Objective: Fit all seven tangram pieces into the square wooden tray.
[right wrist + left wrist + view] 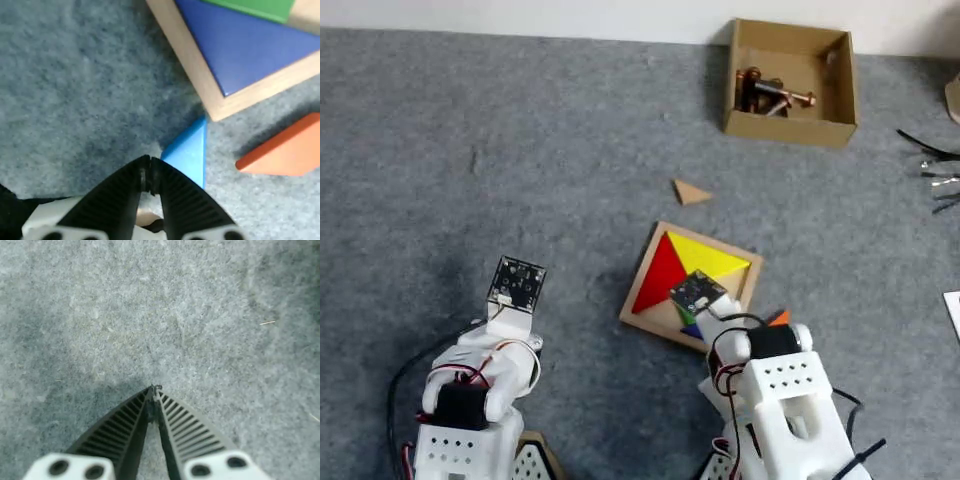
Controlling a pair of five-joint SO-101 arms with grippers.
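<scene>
The square wooden tray lies mid-table with a red triangle and a yellow triangle in it. Its near corner holds a dark blue piece and a green piece. A light blue triangle and an orange piece lie on the carpet just outside that corner. My right gripper is shut, its tips right beside the light blue triangle. A bare wooden triangle lies beyond the tray. My left gripper is shut over bare carpet at the near left.
A cardboard box with metal parts stands at the back right. Cables lie along the right edge. Grey carpet covers the whole table.
</scene>
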